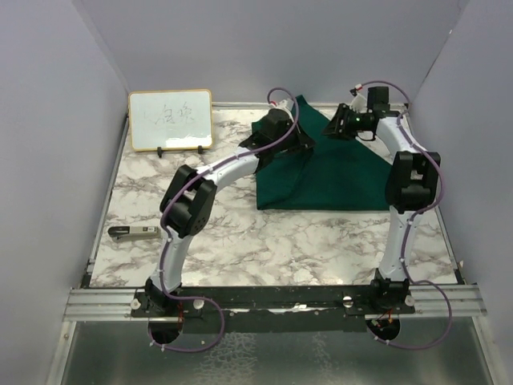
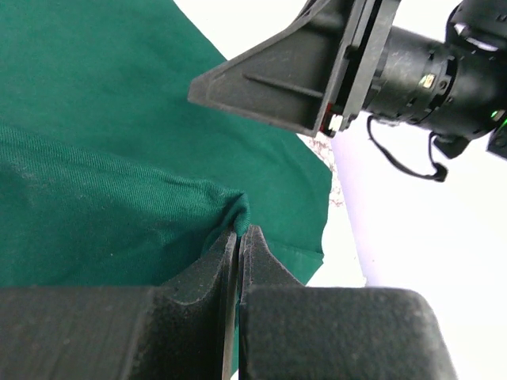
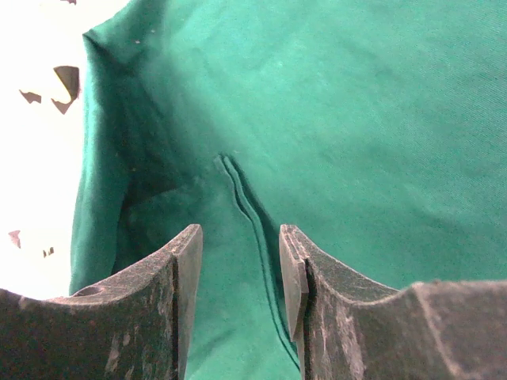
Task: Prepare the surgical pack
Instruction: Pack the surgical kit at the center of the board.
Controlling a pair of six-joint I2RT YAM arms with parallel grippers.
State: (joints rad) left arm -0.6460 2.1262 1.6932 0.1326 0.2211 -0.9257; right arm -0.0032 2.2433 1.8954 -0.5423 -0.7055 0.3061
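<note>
The green drape (image 1: pixel 329 176) lay partly folded at the far right of the marble table (image 1: pixel 240 237). The left claw (image 2: pixel 239 236) was clenched on a pinch of its fabric, and the right claw (image 3: pixel 240 265) hung released just above a hemmed edge (image 3: pixel 238 190). Folding looked to be the step in hand. Next, the right claw would probably need to close on that hem before both carried the cloth over.

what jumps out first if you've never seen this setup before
The dark green drape lying partly folded on the far right of the marble table draws the eye first. The left gripper has its fingers shut on a pinch of its cloth, while the right gripper hovers open above it. A small whiteboard stands at the far left corner.
</note>
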